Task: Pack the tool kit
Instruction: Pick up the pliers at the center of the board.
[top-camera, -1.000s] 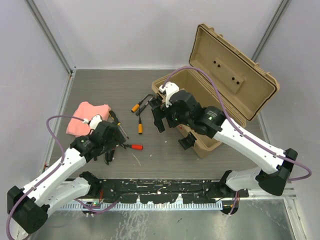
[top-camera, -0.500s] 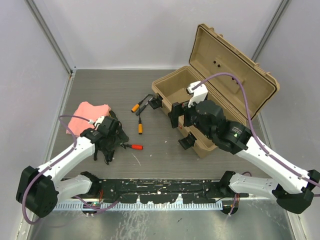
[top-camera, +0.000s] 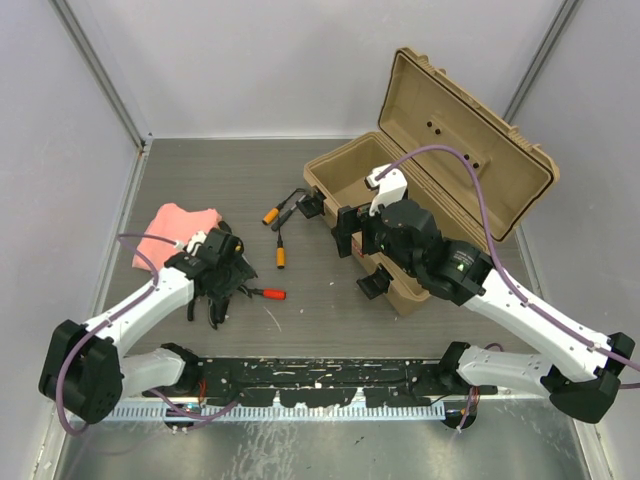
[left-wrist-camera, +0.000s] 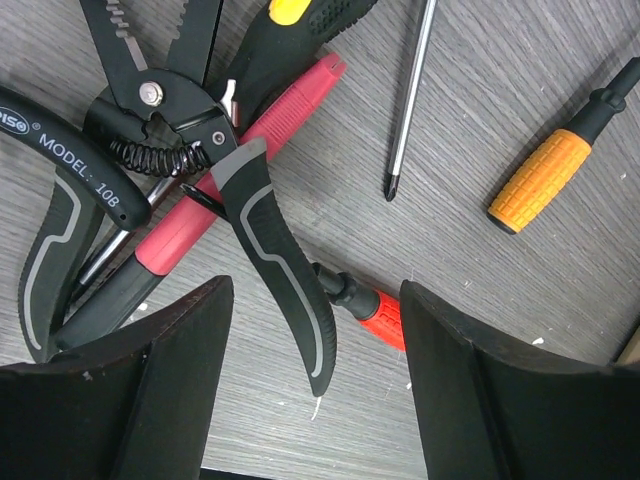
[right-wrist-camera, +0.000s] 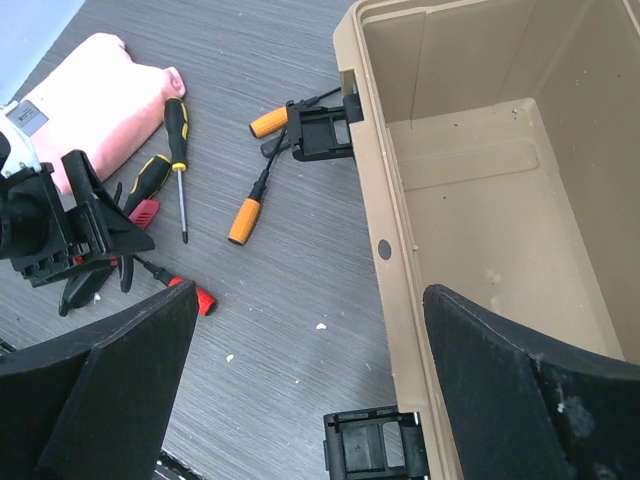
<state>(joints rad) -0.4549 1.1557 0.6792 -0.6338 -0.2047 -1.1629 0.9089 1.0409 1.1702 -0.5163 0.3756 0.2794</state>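
Trouble, in our judgement, is most likely on the left side. From the top camera we see the large tan ribbed plastic case (top-camera: 330, 168) at the right rear, lid up, with the tools lying outside it. The left gripper (top-camera: 222, 290) hangs low over a heap of hand tools (top-camera: 243, 268) beside the pink folded cloth (top-camera: 175, 225). The right gripper (top-camera: 352, 232) is above the near-left wall of the case.

In the left wrist camera the jaws stand apart, with nothing clamped. Between them lie the tip of one grey-and-black handle of the spring pliers (left-wrist-camera: 275, 255) and the small red-handled screwdriver (left-wrist-camera: 378, 312), whose shaft goes under that handle. If they shut here, we think they may take both, or only one pliers handle, and then the pliers could swing or slip.

In the right wrist camera the right jaws are wide apart and hold nothing. The part of the case that we see is empty. A descent here could hit the case wall or the black latch (right-wrist-camera: 320, 130).
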